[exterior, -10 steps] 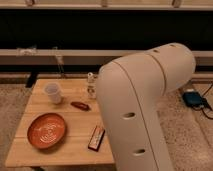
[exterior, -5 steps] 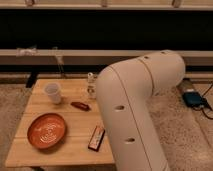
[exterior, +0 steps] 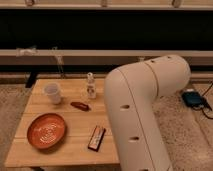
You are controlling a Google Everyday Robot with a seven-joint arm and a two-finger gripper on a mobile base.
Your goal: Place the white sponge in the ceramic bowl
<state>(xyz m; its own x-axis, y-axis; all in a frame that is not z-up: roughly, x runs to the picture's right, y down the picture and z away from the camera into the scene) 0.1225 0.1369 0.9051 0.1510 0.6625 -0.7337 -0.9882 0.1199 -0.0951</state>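
The ceramic bowl, orange-brown with pale rings inside, sits on the front left of the wooden table and nothing lies in it. The white sponge does not show; it is hidden or out of view. My big white arm fills the right foreground and covers the table's right side. My gripper is not in view; it is hidden behind the arm or below the frame.
A white cup stands at the table's back left. A small pale bottle stands at the back middle. A small red thing lies near the centre. A dark flat packet lies front right. A blue device lies on the floor.
My arm's bend has shifted a little in the frame. The bowl, cup, bottle and the other things on the table have not moved.
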